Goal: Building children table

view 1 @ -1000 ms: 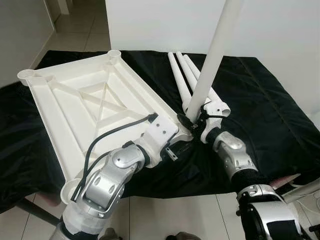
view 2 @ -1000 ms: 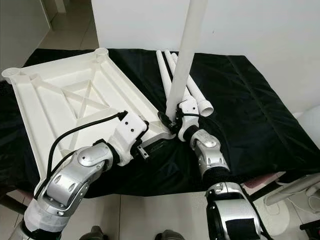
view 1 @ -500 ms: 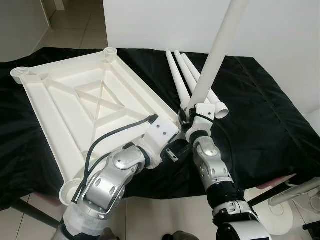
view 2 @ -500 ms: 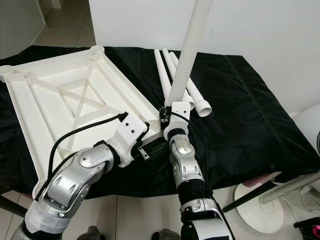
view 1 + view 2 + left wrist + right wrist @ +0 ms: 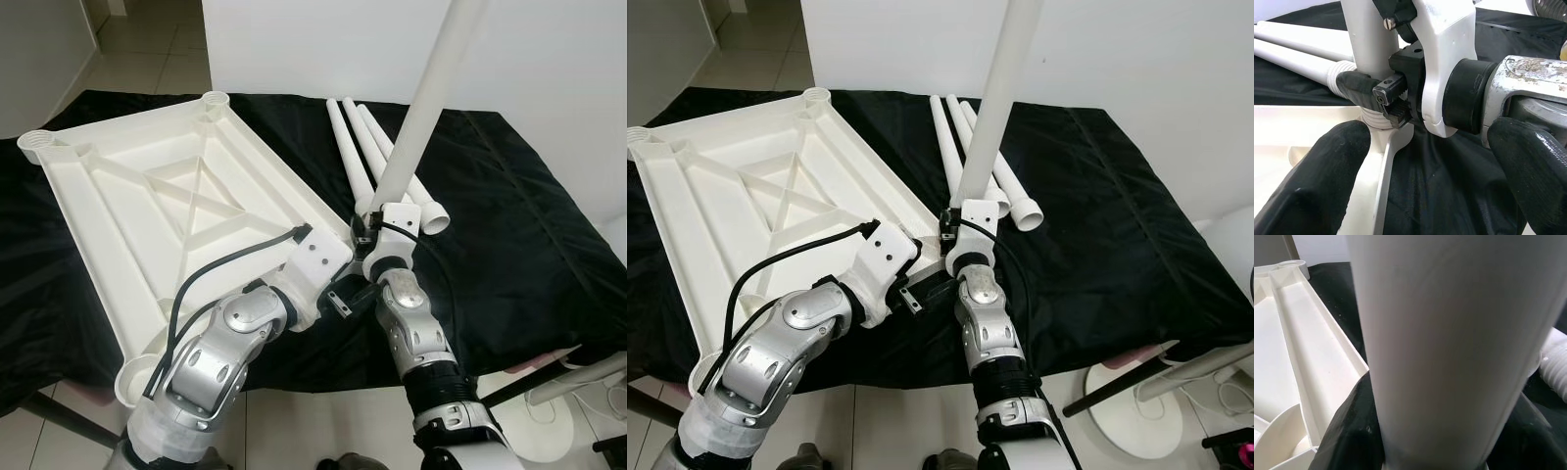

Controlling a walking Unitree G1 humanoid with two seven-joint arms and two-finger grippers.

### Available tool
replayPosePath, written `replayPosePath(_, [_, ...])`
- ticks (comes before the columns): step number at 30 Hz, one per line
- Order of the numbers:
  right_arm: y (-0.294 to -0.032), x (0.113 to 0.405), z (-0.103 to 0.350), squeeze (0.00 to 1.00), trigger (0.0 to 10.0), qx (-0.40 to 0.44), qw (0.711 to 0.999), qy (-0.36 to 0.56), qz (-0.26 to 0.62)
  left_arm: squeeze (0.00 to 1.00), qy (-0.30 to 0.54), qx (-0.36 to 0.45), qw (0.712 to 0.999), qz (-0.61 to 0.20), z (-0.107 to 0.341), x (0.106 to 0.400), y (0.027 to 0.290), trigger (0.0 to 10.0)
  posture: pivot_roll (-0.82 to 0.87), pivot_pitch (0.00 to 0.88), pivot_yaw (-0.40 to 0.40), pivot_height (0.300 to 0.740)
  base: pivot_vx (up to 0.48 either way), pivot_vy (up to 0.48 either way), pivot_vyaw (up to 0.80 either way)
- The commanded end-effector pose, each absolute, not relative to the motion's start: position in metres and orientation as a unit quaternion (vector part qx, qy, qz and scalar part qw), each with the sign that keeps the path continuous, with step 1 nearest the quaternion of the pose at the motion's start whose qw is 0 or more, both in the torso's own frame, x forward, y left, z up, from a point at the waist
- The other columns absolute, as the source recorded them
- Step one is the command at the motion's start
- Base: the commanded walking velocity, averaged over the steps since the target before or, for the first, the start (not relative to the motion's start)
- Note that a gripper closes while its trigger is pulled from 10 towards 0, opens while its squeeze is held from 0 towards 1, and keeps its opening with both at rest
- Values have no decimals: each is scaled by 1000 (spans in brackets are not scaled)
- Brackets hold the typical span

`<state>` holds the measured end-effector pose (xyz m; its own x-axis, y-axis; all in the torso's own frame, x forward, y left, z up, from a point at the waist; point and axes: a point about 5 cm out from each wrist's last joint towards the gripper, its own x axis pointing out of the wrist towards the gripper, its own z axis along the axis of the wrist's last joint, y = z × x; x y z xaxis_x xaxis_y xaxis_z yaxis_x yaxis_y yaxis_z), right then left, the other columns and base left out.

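Here the white table top [image 5: 167, 206] lies upside down on a black cloth [image 5: 509, 225], its ribbed underside up and round leg sockets at its corners. At the right-hand corner a white leg [image 5: 421, 108] stands nearly upright, leaning a little, with its top end cut off by the picture edge. The right gripper [image 5: 367, 223] is clamped around the bottom of this leg; in the right wrist view its dark fingers [image 5: 1352, 431] press against both sides of the leg just above the socket. In the left wrist view one of these fingers [image 5: 1356, 84] wraps the leg right above its threaded end, which sits at the corner socket; how far it is seated cannot be made out. The left gripper [image 5: 1425, 161] is low beside that same corner, its two thick fingers [image 5: 1317, 176] spread wide and holding nothing, with the right wrist and the corner edge between them. In the eye views its fingers are partly hidden under its own wrist. Three more legs [image 5: 362, 147] lie side by side on the cloth just behind the upright leg.
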<state>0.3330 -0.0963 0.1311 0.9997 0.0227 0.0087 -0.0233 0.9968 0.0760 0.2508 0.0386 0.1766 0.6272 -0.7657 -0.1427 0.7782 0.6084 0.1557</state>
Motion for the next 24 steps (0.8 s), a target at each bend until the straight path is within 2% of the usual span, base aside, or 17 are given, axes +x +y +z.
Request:
replayPosePath(1, [-95,328,115,0,10000,31,999,35,9,0,27,107,906,-409,177,251,38,10000,42,10,-87,740,0,0,0])
replayPosePath(3, [-95,328,115,0,10000,31,999,35,9,0,27,107,906,-409,177,251,38,10000,42,10,-87,740,0,0,0])
replayPosePath(4, [-96,328,117,1000,10000,40,999,26,18,0,27,107,906,-409,177,251,38,10000,42,10,-87,740,0,0,0])
replayPosePath(12, [-108,328,129,1000,10000,48,998,-20,25,0,26,108,906,-408,178,251,39,10000,43,4,-86,740,0,0,0])
replayPosePath(13, [-111,326,131,0,10000,52,998,-27,33,0,25,108,906,-408,178,251,39,10000,41,4,-86,740,0,0,0])
replayPosePath(21, [-120,318,135,0,10000,54,995,-50,71,0,24,107,906,-408,179,251,39,10000,40,6,-84,740,0,0,0])
replayPosePath(23, [-122,318,138,0,10000,39,989,-59,127,0,23,108,906,-410,179,252,39,10000,33,13,-74,740,0,0,0])
replayPosePath(24, [-122,318,138,0,10000,39,989,-59,127,0,23,108,906,-410,179,252,39,10000,33,13,-74,740,0,0,0])
